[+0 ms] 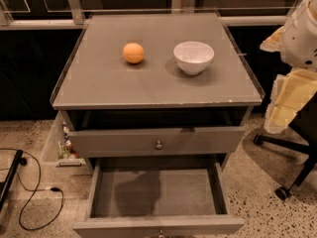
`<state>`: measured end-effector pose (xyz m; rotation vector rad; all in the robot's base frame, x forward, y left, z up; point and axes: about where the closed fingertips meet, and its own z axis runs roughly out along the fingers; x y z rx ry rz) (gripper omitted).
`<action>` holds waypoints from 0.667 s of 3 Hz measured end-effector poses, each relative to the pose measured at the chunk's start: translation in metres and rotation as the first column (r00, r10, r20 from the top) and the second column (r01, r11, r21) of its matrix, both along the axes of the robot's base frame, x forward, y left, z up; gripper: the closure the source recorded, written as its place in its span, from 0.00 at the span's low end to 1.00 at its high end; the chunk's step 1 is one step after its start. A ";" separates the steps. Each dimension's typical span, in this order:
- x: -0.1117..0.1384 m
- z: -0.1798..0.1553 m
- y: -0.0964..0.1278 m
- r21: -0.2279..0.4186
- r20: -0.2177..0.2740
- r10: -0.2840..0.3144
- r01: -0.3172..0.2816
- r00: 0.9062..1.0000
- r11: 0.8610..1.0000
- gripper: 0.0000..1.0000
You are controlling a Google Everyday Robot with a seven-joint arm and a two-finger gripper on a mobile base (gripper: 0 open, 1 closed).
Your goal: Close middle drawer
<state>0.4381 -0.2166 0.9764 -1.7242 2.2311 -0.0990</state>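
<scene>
Closing is not yet starting: the wide grey middle drawer (158, 195) is gaping at frame bottom, with the cream gripper (285, 103) hanging far right, its jaws fully open.

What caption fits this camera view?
Middle drawer pulled out empty; orange and white bowl on cabinet; gripper hangs at right.

One orange (133, 53), one bowl (193, 56), two drawers (top drawer (198, 142), middle drawer (158, 195)), one gripper (286, 103) near right edge.
</scene>
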 end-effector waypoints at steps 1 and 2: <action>-0.003 -0.002 0.002 0.009 0.007 0.006 -0.006 1.000 1.000 0.00; -0.020 -0.028 0.010 0.046 -0.002 0.040 -0.039 0.999 0.998 0.00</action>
